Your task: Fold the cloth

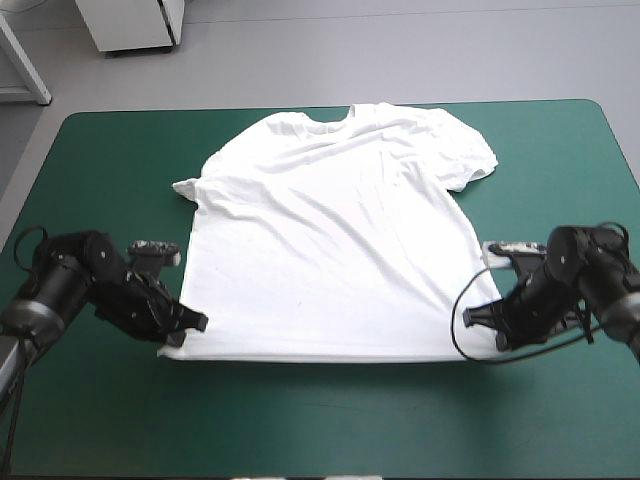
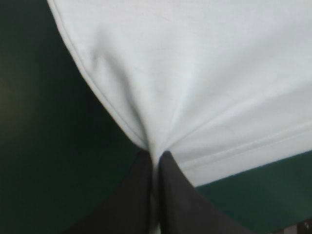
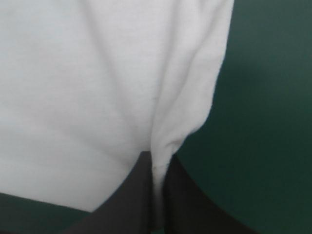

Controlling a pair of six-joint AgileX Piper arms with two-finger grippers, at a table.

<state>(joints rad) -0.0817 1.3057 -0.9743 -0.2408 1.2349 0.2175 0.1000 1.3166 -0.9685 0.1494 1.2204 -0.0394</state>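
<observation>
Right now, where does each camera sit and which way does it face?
High view: above and behind the robot, facing forward and down at the T-shirt spread on the table; both arms show.
Left wrist view: above that wrist, facing along the left gripper, shut on a hem corner.
Right wrist view: likewise; right gripper, other hem corner.
Shared: all show the T-shirt.
</observation>
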